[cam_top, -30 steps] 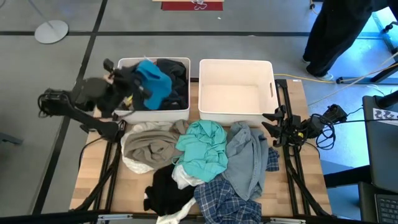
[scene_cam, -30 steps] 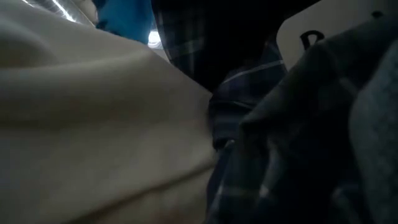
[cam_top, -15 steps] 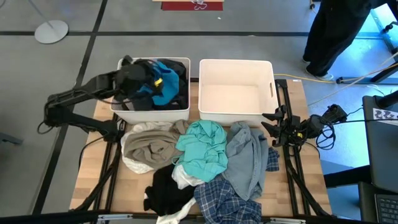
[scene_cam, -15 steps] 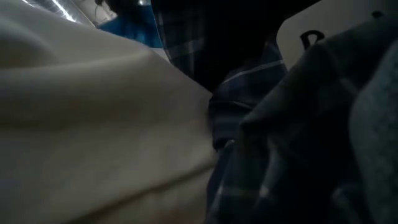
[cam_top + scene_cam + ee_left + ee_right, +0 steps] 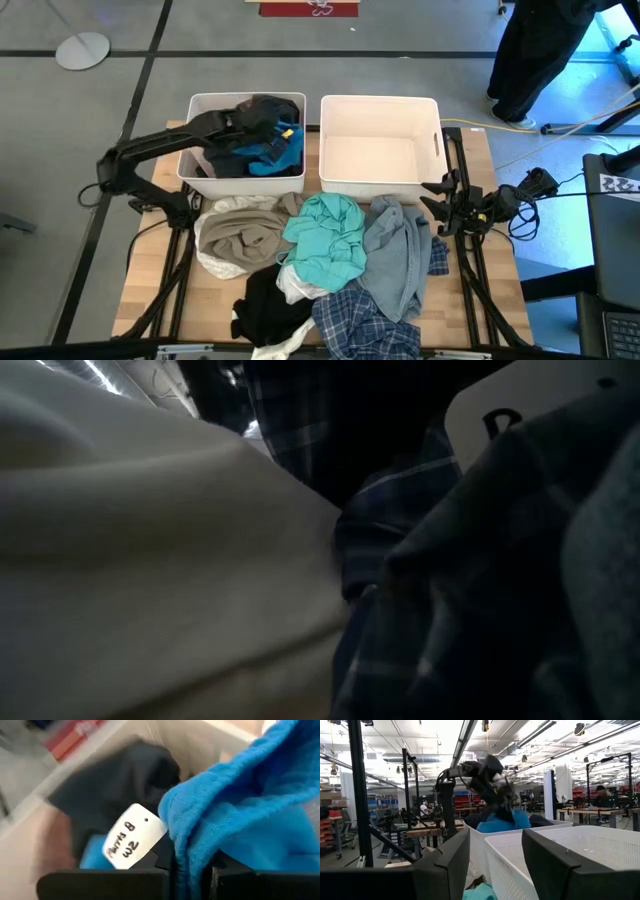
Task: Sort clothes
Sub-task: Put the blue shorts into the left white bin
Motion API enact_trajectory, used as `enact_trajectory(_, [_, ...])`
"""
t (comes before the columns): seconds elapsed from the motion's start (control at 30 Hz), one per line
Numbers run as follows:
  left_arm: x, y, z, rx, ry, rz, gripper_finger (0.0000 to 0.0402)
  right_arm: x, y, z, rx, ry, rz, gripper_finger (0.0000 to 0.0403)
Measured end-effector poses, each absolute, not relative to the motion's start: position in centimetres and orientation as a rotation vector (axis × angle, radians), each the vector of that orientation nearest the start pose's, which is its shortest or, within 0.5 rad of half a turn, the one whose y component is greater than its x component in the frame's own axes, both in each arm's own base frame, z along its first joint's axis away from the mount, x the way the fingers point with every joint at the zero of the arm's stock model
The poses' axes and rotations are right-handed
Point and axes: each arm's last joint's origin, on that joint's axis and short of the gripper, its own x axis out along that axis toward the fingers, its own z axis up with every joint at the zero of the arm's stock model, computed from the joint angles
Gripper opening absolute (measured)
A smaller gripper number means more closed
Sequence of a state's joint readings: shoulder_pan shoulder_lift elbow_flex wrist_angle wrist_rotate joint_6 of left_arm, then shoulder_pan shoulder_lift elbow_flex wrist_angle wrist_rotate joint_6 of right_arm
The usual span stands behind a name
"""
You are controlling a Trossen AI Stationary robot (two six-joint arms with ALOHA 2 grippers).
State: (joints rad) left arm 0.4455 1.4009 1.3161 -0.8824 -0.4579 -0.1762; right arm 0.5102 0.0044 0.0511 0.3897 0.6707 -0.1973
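My left gripper (image 5: 272,125) reaches over the left white bin (image 5: 190,165), shut on a bright blue garment (image 5: 283,150) that carries a white handwritten tag (image 5: 132,842). Dark garments (image 5: 270,108) lie in that bin. The other clothes lie heaped on the near half of the table: beige (image 5: 235,235), teal (image 5: 325,240), light blue denim (image 5: 400,250), black (image 5: 268,305), blue plaid (image 5: 365,325). My right gripper (image 5: 440,195) waits open at the table's right edge, beside the right bin (image 5: 432,150). In the right wrist view it (image 5: 492,865) holds nothing. My left gripper pinches a bunched fold of the blue garment (image 5: 182,862) between its two fingers. They slant down into the bin from the table's left side. The cloth spills out ahead of the fingers, and its lower part lies on the dark clothes in the bin.
The right bin holds nothing. A cream cloth (image 5: 120,560) and the plaid garment (image 5: 400,560) lie right against the low camera and block its view. A person (image 5: 545,50) stands beyond the table's far right corner.
My left gripper has shifted a little toward the table's right, over the left bin, and has tipped downward while sinking. The blue garment went with it, from hanging above the bin's left part down into the bin.
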Motion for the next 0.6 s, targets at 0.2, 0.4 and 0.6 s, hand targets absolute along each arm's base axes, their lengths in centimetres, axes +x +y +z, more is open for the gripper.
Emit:
enact_trajectory(0.2, [25.2, 14.7, 26.4, -0.212, 1.049, 0.920, 0.0029, 7.9, 2.4, 21.4, 0.054, -0.345, -0.182, 0.0182])
enact_trajectory(0.4, [25.1, 15.5, 21.4, -0.267, 1.047, 0.890, 0.0029, 7.9, 2.4, 21.4, 0.052, -0.341, -0.182, 0.0182])
enact_trajectory(0.6, [25.0, 15.6, 21.2, -0.304, 1.015, 0.889, 0.0032, 7.8, 2.3, 21.5, 0.060, -0.350, -0.182, 0.0182])
